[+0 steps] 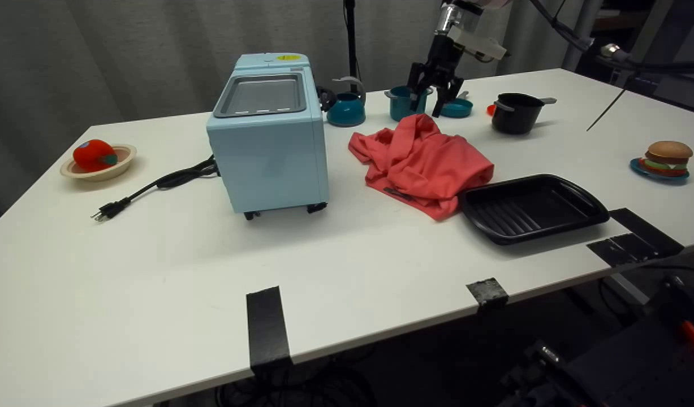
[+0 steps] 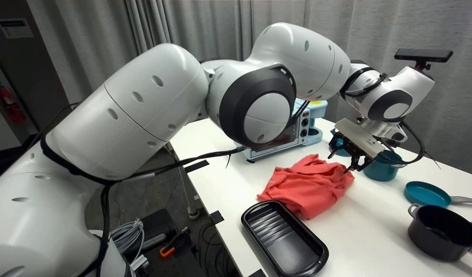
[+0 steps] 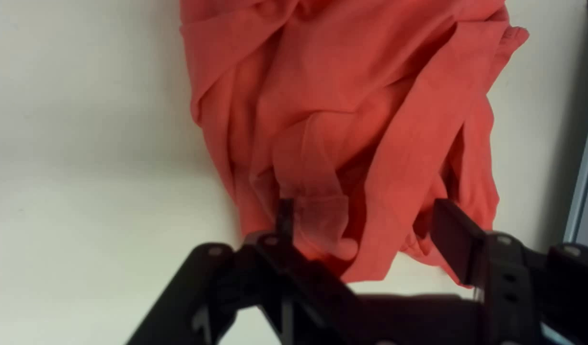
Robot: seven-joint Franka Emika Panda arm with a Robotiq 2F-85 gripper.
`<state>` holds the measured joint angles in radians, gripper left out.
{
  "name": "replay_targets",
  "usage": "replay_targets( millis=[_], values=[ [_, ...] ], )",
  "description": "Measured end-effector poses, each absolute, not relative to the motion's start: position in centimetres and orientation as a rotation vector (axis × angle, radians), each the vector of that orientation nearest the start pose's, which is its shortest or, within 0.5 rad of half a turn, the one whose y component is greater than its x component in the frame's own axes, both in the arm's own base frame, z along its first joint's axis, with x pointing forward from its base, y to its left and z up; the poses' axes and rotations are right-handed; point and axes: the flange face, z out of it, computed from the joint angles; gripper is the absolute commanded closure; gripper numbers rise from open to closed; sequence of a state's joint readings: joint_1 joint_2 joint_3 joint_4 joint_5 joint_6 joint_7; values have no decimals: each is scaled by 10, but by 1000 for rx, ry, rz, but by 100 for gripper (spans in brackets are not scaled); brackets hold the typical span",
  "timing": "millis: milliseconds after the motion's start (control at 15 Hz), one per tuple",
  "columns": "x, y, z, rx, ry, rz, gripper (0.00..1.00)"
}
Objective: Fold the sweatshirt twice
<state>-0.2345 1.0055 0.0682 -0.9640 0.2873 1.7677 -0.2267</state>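
Note:
The coral-red sweatshirt (image 1: 429, 161) lies crumpled in loose folds on the white table, a small dark mark showing near its front edge. In an exterior view its folds (image 2: 307, 184) reach the black tray's rim. My gripper (image 2: 338, 164) points down over the end of the garment farthest from the tray. In the wrist view the gripper (image 3: 363, 206) is open, its two fingers apart, with a strip of the sweatshirt (image 3: 413, 143) and a small folded flap visible beneath the gap. Nothing is pinched. Whether the fingertips touch the cloth, I cannot tell.
A light-blue toaster oven (image 1: 273, 158) stands beside the sweatshirt. The black tray (image 2: 286, 238) borders its near end. A teal pot (image 2: 382, 169) is close to the gripper, with a teal kettle (image 1: 347, 111), a teal pan (image 2: 426, 193) and a black pot (image 1: 516, 116) around.

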Motion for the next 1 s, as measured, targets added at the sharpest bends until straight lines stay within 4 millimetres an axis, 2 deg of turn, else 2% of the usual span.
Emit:
replay_targets(
  millis=[67, 133, 267, 533, 867, 1000],
  values=[
    [754, -121, 242, -2768, 70, 179, 25],
    [754, -121, 242, -2768, 71, 179, 6],
    [754, -120, 241, -2767, 71, 180, 1],
    [748, -115, 242, -2786, 37, 217, 0],
    [729, -113, 255, -2824, -80, 266, 0],
    [727, -113, 246, -2830, -134, 245, 0]
  ],
)
